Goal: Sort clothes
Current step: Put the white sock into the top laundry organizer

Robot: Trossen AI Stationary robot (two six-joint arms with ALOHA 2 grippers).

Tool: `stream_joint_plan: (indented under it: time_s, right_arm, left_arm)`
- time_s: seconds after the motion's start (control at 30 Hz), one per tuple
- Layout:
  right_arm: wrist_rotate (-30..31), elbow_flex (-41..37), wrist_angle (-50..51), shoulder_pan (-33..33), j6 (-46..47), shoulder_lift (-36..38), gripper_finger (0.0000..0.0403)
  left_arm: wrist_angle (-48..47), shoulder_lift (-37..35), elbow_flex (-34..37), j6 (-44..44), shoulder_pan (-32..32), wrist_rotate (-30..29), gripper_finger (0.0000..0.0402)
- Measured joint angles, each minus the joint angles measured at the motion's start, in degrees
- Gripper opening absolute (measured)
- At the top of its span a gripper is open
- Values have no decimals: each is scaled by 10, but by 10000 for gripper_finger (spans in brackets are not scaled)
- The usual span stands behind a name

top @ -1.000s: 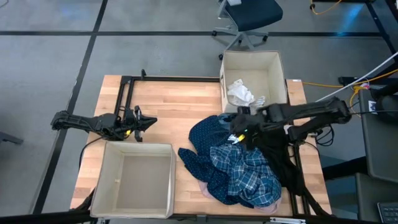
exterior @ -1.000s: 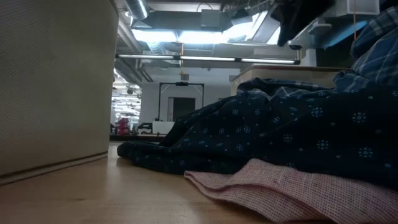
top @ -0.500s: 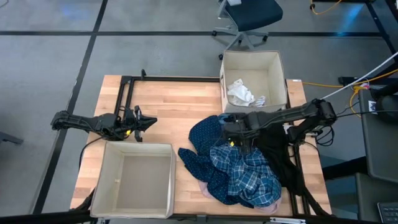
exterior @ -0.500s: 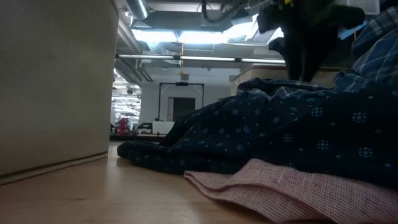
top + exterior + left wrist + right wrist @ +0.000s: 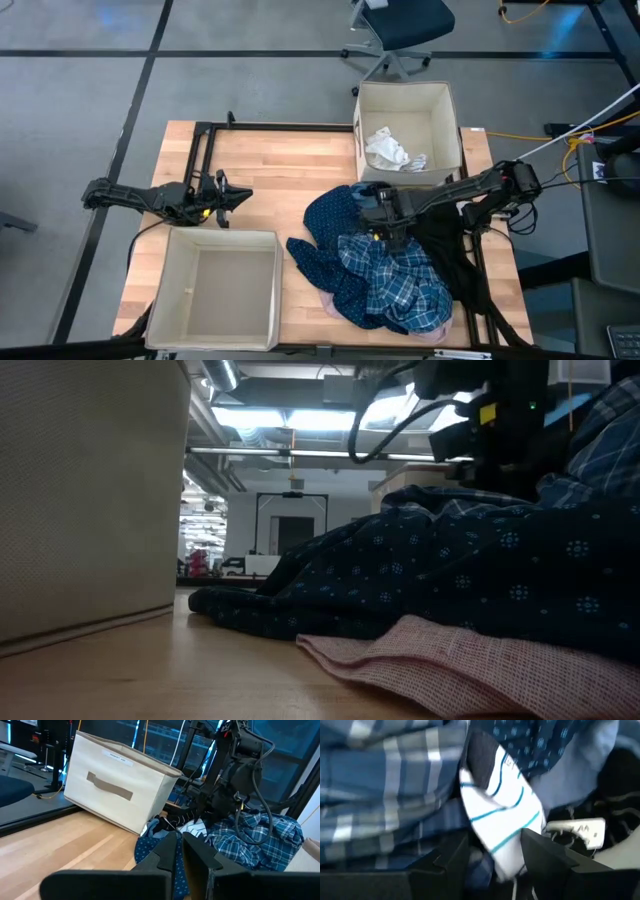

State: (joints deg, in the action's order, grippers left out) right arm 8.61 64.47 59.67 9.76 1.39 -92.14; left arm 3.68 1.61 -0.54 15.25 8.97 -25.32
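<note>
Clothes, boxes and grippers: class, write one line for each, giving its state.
Clothes pile: heaped, unsorted, on the table.
Far box: holds white garment.
Near box: nothing visible inside.
Left gripper: shut, holding nothing.
Right gripper: open, down on the pile, white striped cloth between fingers.

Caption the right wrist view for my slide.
Open right hand straddling a white striped garment beside the blue plaid shirt.

A grey floor crossed by dark lines surrounds the wooden table, with a dark office chair beyond.
</note>
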Motion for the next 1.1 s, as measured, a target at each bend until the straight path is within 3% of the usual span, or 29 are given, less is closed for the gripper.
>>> stream_joint_plan:
  time_s: [0.23, 0.5, 0.9, 1.1]
  right_arm:
    - [25, -1, -64, 0, -30, 0, 182]
    - [65, -16, -54, 0, -33, 0, 174]
    - [84, -24, -67, 0, -32, 0, 13]
    - [90, 9, -47, 0, -29, 3, 22]
  left_arm:
    - [0, 0, 0, 0, 0, 0, 19]
    - [0, 0, 0, 0, 0, 0, 19]
    - [0, 0, 0, 9, 0, 0, 19]
    - [0, 0, 0, 9, 0, 0, 19]
